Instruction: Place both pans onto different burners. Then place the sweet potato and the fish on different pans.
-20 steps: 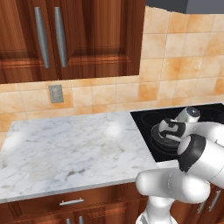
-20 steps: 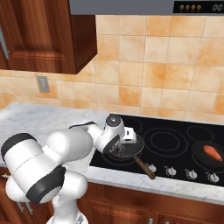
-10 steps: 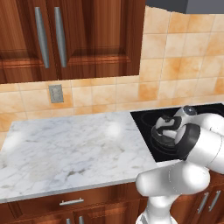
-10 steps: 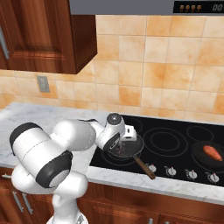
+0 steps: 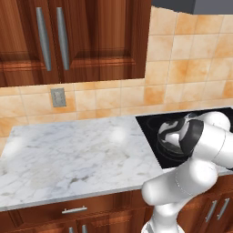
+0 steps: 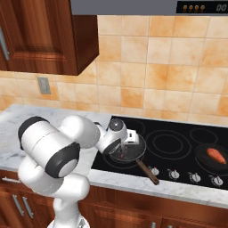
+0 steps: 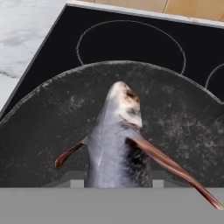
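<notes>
Both pans sit on burners; the sweet potato [image 6: 215, 155] lies in the right pan [image 6: 202, 153]. The gripper [image 6: 123, 150] holds the fish [image 7: 117, 140] just over the left pan [image 7: 183, 118], its jaws narrowed on it; only release remains

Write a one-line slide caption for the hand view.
Grey fish held in the gripper just above a black pan on the glass cooktop.
</notes>
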Motion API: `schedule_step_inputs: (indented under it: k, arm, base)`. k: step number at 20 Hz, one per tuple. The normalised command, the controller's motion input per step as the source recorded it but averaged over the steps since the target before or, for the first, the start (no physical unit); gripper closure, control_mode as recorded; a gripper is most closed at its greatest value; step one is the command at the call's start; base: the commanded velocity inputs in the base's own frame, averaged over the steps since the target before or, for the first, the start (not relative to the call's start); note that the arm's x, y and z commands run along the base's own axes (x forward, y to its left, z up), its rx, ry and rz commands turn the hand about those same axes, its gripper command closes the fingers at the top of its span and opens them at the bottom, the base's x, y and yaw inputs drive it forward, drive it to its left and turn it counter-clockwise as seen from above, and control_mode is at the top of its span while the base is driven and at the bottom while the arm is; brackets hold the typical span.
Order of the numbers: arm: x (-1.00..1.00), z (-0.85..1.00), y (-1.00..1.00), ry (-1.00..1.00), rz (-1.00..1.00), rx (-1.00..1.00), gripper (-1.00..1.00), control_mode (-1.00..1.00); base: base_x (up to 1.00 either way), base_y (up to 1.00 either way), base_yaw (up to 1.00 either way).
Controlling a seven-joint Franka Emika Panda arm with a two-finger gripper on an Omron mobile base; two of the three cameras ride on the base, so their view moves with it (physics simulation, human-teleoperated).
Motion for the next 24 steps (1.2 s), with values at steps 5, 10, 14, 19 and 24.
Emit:
schedule_step_inputs:
  k: [5, 10, 14, 19, 24]
  arm:
    - [0.00, -0.03, 0.00, 0.00, 0.00, 0.00, 1.00, -1.00]
    - [0.00, 0.00, 0.00, 0.00, 0.00, 0.00, -1.00, -1.00]
    - [0.00, 0.01, 0.00, -0.02, 0.00, 0.00, -1.00, -1.00]
    - [-0.08, 0.39, 0.00, -0.02, 0.00, 0.00, -1.00, -1.00]
    - [-0.31, 0.57, 0.00, 0.00, 0.00, 0.00, -1.00, -1.00]
  base:
    - [0.00, 0.00, 0.00]
    - [0.00, 0.00, 0.00]
    - [0.00, 0.00, 0.00]
    - [0.00, 0.00, 0.00]
    - [0.00, 0.00, 0.00]
